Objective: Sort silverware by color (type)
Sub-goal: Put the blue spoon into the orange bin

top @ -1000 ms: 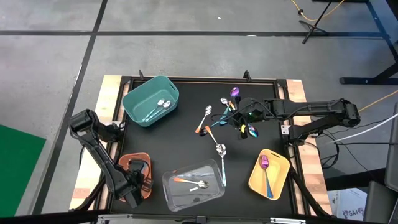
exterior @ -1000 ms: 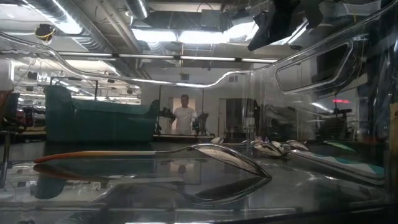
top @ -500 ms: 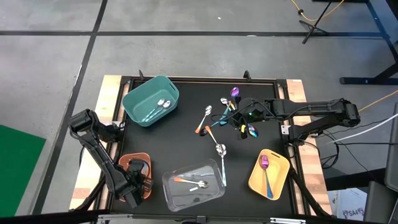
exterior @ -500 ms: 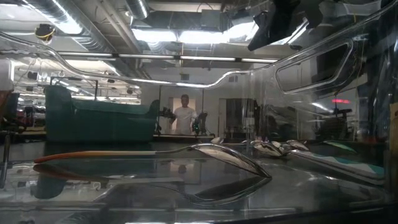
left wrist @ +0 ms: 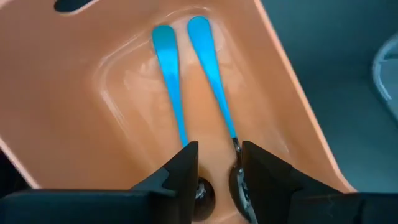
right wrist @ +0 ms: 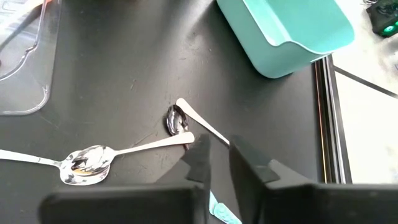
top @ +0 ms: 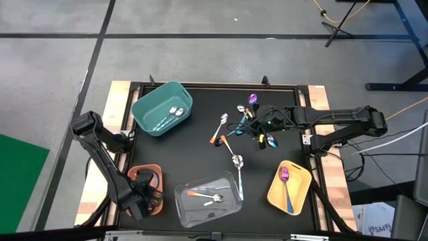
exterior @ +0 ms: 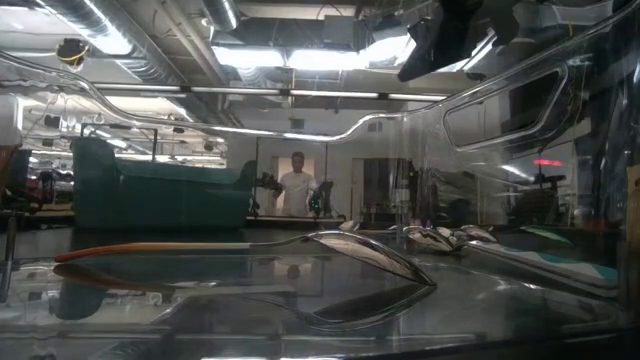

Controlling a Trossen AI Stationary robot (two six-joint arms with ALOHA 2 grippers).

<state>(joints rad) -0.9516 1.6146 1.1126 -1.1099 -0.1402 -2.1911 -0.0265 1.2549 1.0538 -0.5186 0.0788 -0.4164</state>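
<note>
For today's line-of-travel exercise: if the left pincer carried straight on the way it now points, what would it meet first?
Probably the floor of the salmon bin, where two teal-handled spoons already lie beneath the left pincer; depth is unclear.

A black-topped table was seen carrying four bins: teal bin, salmon bin, clear bin and yellow bin. Loose spoons were scattered on its middle, well apart from the bins.
</note>
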